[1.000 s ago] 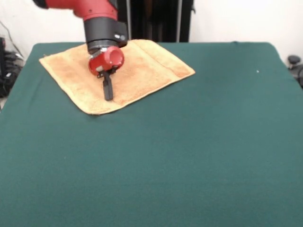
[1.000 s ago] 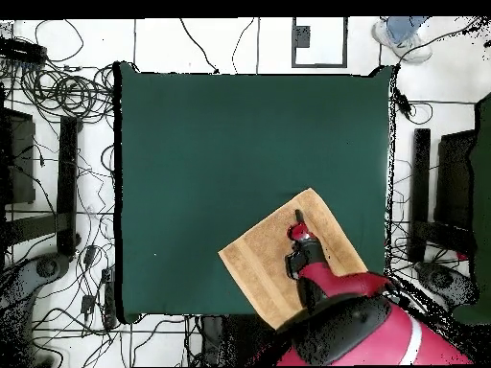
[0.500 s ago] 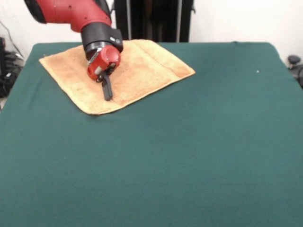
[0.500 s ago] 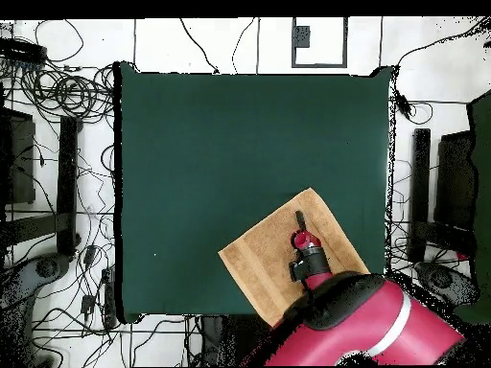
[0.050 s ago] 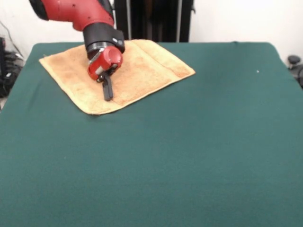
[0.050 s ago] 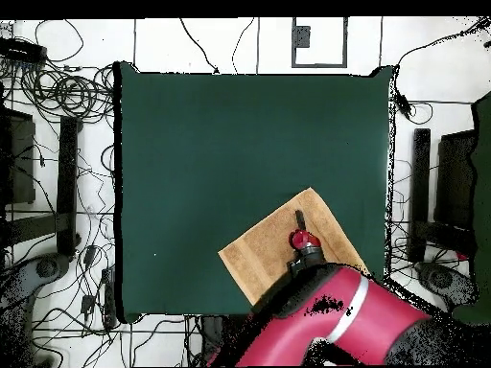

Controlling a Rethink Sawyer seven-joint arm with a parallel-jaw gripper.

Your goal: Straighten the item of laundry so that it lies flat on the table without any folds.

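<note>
I see the soft, limp towel (image 5: 118, 71) spread flat near the counter (image 5: 189, 151) corner; I'd grab its edge, but the pincer's (image 5: 108, 92) closed.

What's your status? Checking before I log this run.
Gripper down over the towel, fingers look together. Towel spread flat near the table corner, no folds showing. Nothing in the way.

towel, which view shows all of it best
The front view: the orange-tan towel lies spread on the green table, all four edges traceable, only a patch behind the gripper. In the overhead view the towel has its lower corner covered by the red arm.
</note>
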